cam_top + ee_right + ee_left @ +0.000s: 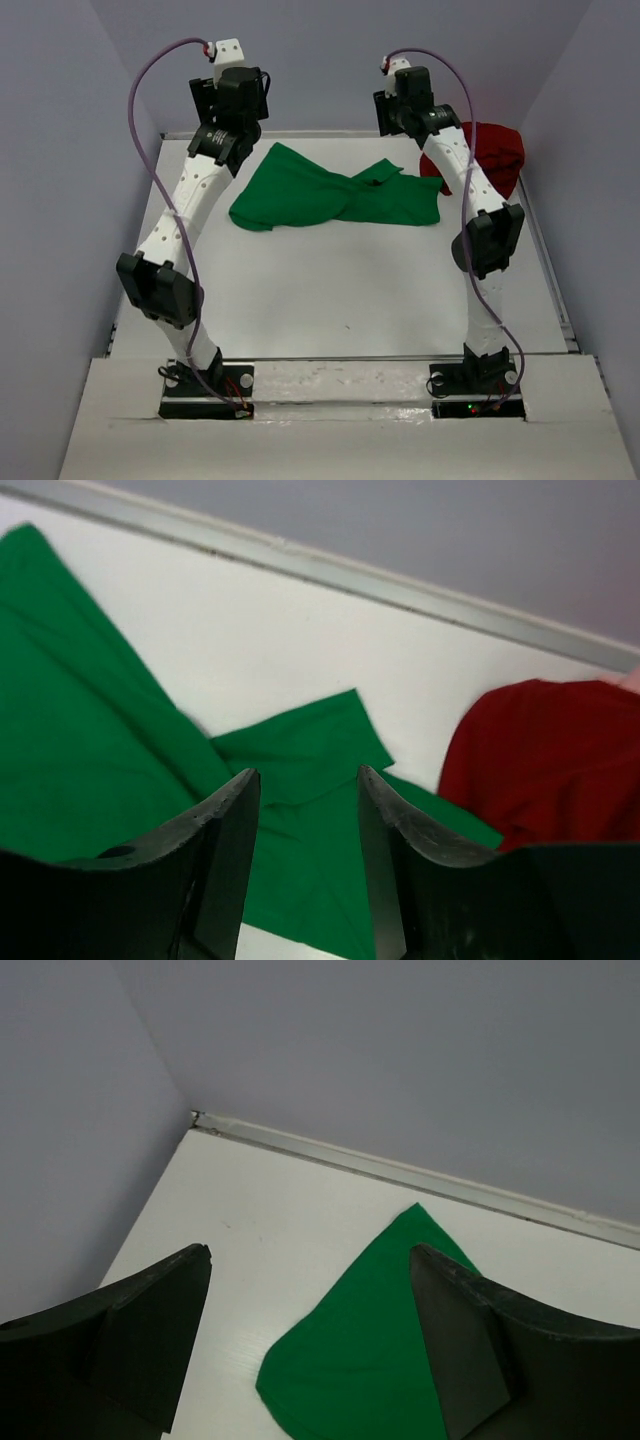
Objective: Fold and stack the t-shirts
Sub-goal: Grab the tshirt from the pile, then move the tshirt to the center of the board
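Observation:
The bright green t-shirt (330, 195) lies loosely bunched and partly folded on the white table, toward the back centre. It shows in the left wrist view (370, 1360) and the right wrist view (90, 750). The dark red t-shirt (492, 152) lies crumpled at the back right, next to the green one, and shows in the right wrist view (550, 760). My left gripper (310, 1255) is open and empty, raised over the green shirt's left end. My right gripper (308, 780) is open and empty, raised over the green shirt's right part.
Grey walls enclose the table at the back and both sides. A metal strip (400, 1170) runs along the back edge of the table (330, 290). Bare white surface lies in front of the shirts, between the arms.

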Action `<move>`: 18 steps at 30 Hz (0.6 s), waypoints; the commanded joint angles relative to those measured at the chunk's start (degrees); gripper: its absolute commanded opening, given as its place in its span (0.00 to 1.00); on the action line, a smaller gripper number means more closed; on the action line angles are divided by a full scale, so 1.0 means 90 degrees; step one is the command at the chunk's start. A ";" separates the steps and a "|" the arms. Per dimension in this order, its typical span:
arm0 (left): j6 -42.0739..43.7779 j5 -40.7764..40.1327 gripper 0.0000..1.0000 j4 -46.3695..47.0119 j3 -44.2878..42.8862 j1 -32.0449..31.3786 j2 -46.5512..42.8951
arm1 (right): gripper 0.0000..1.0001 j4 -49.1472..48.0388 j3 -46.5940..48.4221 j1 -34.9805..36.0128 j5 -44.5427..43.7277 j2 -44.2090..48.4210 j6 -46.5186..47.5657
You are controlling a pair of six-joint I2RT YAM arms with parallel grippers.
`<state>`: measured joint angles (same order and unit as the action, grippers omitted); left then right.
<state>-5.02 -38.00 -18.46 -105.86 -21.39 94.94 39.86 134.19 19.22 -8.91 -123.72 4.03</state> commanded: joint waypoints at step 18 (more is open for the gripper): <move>-0.0556 0.2513 0.86 -0.1016 -0.3579 0.1312 0.4129 | 0.50 -0.0219 -0.0672 -0.1081 0.1194 -0.0686 -0.0731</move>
<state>-9.74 -17.87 -30.13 -136.51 -8.93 135.02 41.28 129.45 9.82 -1.13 -128.40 -1.37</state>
